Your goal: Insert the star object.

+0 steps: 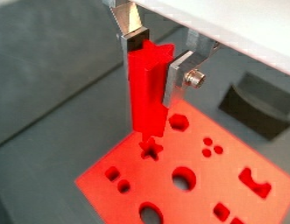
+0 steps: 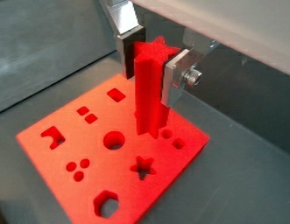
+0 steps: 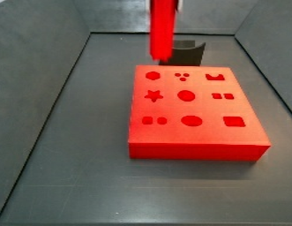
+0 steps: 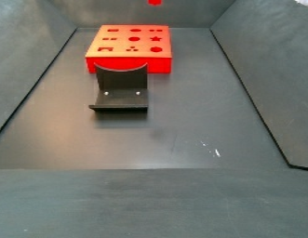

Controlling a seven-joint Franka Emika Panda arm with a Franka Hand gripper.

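Jaws of gripper (image 2: 150, 59) closed on star peg (image 2: 151, 92), held upright. Below jaws: red board (image 2: 65, 184), star hole (image 2: 141, 168) unfilled. Remaining: alignment, lowering, insertion.

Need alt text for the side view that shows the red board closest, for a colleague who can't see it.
The star object, an upright red peg, hangs above the far edge of the red board; the gripper holding it is out of frame. The board lies flat with shaped holes, the dark fixture behind it.
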